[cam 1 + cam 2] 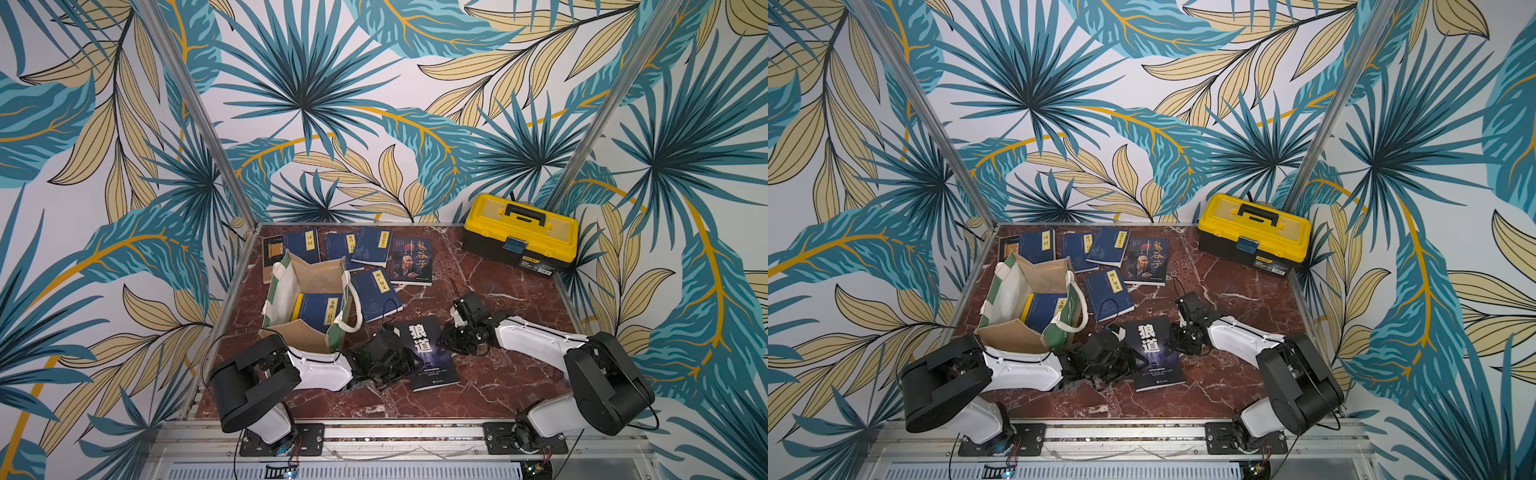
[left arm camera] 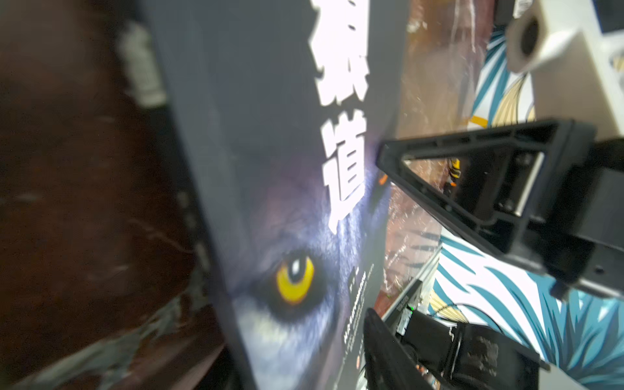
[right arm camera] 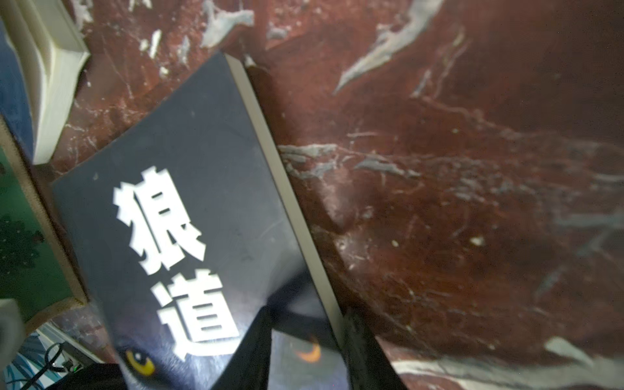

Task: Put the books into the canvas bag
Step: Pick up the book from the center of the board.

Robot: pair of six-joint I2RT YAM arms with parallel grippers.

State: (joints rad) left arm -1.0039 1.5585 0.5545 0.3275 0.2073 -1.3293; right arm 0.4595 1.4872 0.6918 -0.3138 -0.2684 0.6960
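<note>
Your wolf book (image 1: pixel 430 353), titled 狼道, lies at the front between both grippers. Your left gripper (image 1: pixel 407 361) sits at its spine edge, and I can't tell its grip. For your right gripper (image 1: pixel 444 339), only the right wrist view shows fingers (image 3: pixel 250 358) straddling the page edge, one over the cover. Clamped or not, can't tell. Behind, the canvas bag (image 1: pixel 305 343) holds the 元曲三百首 book (image 1: pixel 322 311). The 鬼谷子 book (image 1: pixel 411 259) lies loose beyond.
</note>
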